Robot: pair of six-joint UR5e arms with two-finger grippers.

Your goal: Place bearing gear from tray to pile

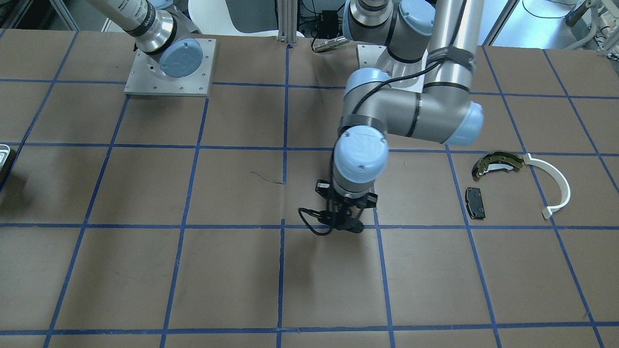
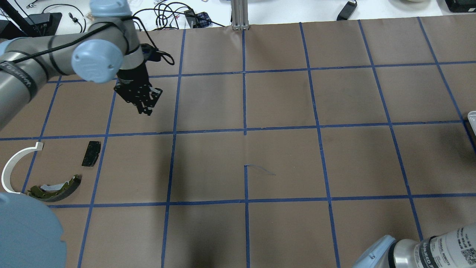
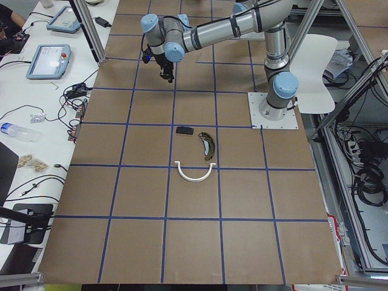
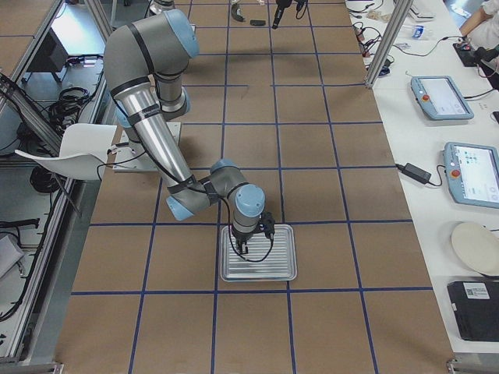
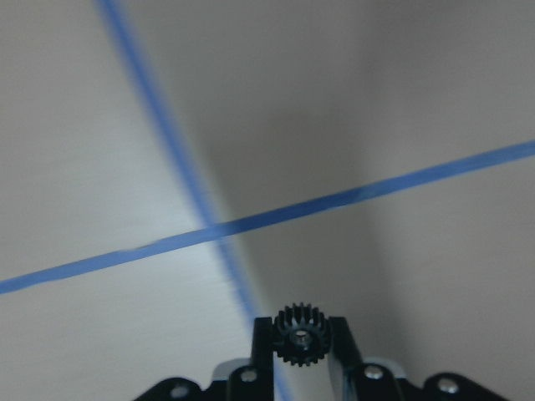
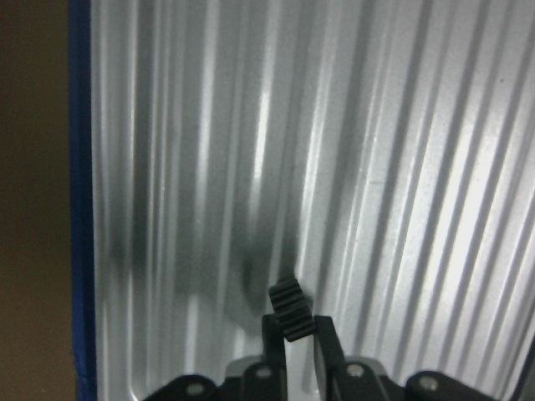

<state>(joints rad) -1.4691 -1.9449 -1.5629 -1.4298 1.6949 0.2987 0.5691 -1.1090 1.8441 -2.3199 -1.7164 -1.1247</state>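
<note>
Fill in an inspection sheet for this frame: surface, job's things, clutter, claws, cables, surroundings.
Surface: brown table with a blue tape grid; one faint scuff near the middle.
Job's things: ribbed metal tray under the right arm; pile of olive brake shoe, white arc strip and black pad, the pad apart from both.
Clutter: nothing seen.
Claws: left claw shut on a bearing gear, raised, short of the pile; right claw shut on a second bearing gear, edge-on over the tray.
Cables: black wrist cable looped by the left claw; loose bench cables.
Surroundings: teach pendants, white chair.
</note>
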